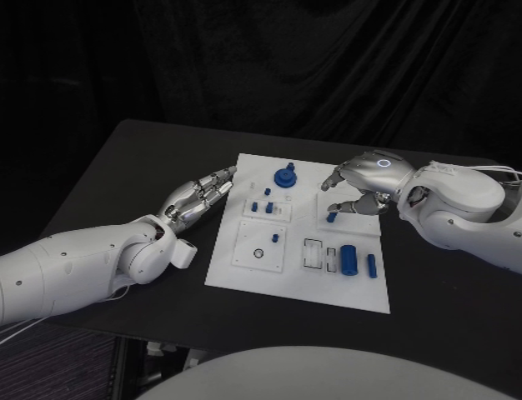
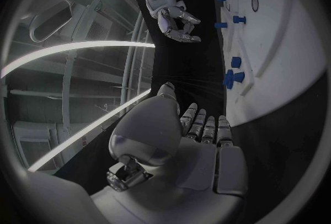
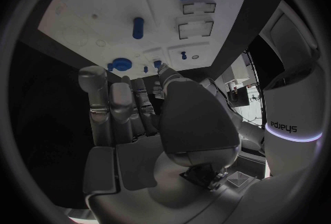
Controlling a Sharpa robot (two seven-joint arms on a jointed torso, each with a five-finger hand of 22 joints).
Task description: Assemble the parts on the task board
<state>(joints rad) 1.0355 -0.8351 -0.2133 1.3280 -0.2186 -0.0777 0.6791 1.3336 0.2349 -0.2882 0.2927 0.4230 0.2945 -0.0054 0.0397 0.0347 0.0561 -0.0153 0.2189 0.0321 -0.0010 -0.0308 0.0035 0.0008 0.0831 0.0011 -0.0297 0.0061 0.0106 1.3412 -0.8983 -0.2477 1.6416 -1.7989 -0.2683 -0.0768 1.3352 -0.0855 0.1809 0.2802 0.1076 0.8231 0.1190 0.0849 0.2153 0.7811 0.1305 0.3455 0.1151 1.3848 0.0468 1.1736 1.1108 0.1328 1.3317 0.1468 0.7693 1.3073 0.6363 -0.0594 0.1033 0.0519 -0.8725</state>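
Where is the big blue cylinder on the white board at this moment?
In the head view, the big blue cylinder lies on the task board near its right, near corner, between two empty rectangular slots and a thinner blue pin.

Black curtain (image 1: 273, 58) behind black table (image 1: 129, 167), dark striped carpet (image 1: 57, 358) below.

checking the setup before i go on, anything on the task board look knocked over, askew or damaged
Nothing stands out. The task board lies flat, and the blue parts on it, such as the large cylinder, sit neatly. No damage shows.
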